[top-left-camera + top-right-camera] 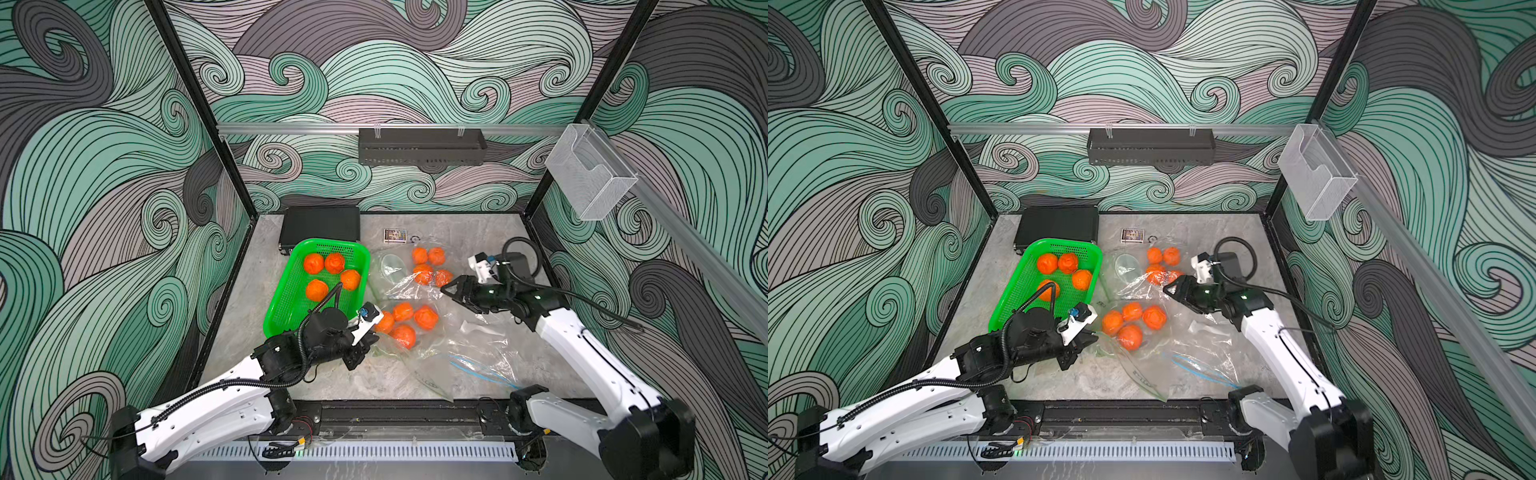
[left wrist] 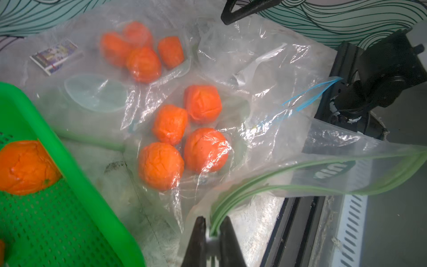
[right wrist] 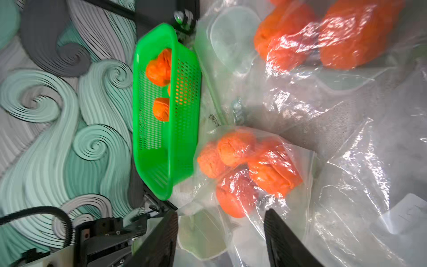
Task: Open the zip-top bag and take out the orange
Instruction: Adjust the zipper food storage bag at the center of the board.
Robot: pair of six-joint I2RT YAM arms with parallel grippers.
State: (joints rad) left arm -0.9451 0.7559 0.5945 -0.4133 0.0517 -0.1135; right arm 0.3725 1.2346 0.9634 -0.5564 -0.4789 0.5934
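Note:
A clear zip-top bag with a green zip strip point(image 2: 300, 175) lies in the middle of the table and holds several oranges point(image 1: 405, 322) point(image 1: 1129, 328) point(image 2: 184, 136) point(image 3: 245, 166). My left gripper point(image 1: 365, 347) point(image 1: 1086, 340) point(image 2: 213, 227) is shut on the near end of that green strip, where the two zip halves run together between the fingers. Beyond the pinch the strip's two halves stand apart. My right gripper point(image 1: 451, 293) point(image 1: 1173, 291) point(image 3: 221, 215) is open above the plastic on the bag's far right, with nothing between its fingers.
A green basket point(image 1: 274, 307) point(image 2: 69, 161) point(image 3: 184, 115) with several oranges stands left of the bags. A second clear bag of oranges point(image 1: 428, 266) lies farther back. A blue-zipped empty bag point(image 1: 478, 365) lies front right. A black box point(image 1: 320, 226) and a small card box point(image 1: 395, 235) sit at the back.

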